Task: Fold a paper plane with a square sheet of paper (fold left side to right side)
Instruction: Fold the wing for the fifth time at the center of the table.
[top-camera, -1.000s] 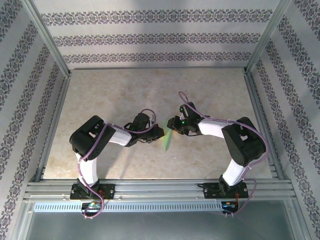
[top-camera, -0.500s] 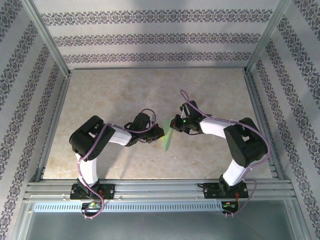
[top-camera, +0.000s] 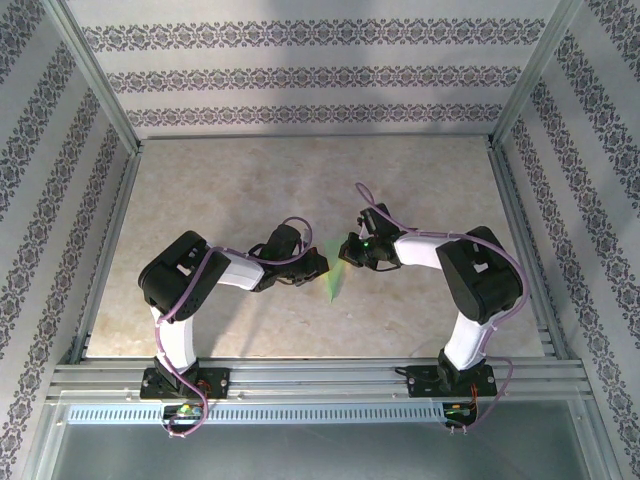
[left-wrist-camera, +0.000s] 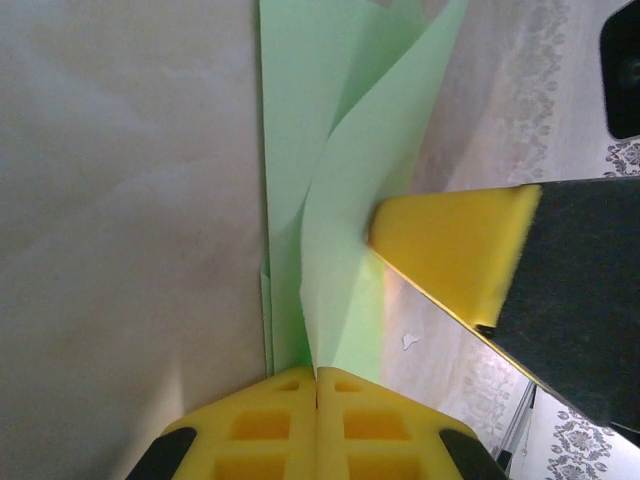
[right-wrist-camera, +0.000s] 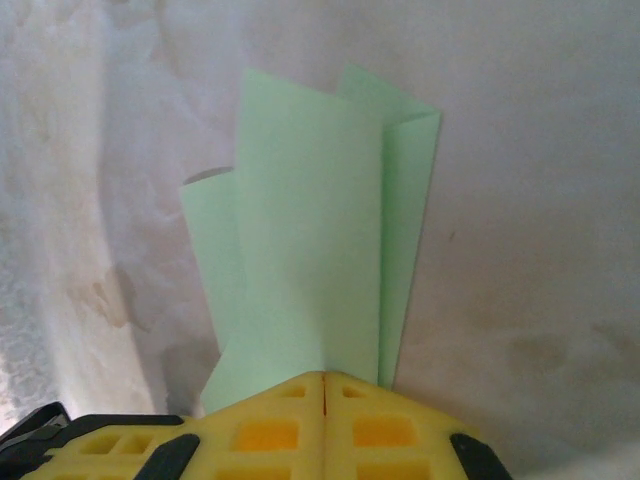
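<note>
The square sheet of paper (top-camera: 334, 283) is pale green and folded narrow, like a slim paper plane, and sits upright mid-table between both arms. My left gripper (top-camera: 320, 266) holds it from the left. In the left wrist view its yellow fingers (left-wrist-camera: 318, 372) are shut on the paper's (left-wrist-camera: 340, 150) creased edge. My right gripper (top-camera: 346, 250) meets the sheet from the right. In the right wrist view its jaws (right-wrist-camera: 325, 377) are shut on a raised flap of the paper (right-wrist-camera: 310, 230). One right fingertip (left-wrist-camera: 450, 255) presses against the paper in the left wrist view.
The marbled tabletop (top-camera: 250, 190) stretches wide behind and beside the arms. Patterned walls and aluminium posts (top-camera: 100, 80) box it in. A metal rail (top-camera: 320, 378) runs along the near edge by the arm bases.
My right gripper has shut on the paper's flap, and its arm has shifted slightly left. The left gripper has stayed shut on the paper in the same place.
</note>
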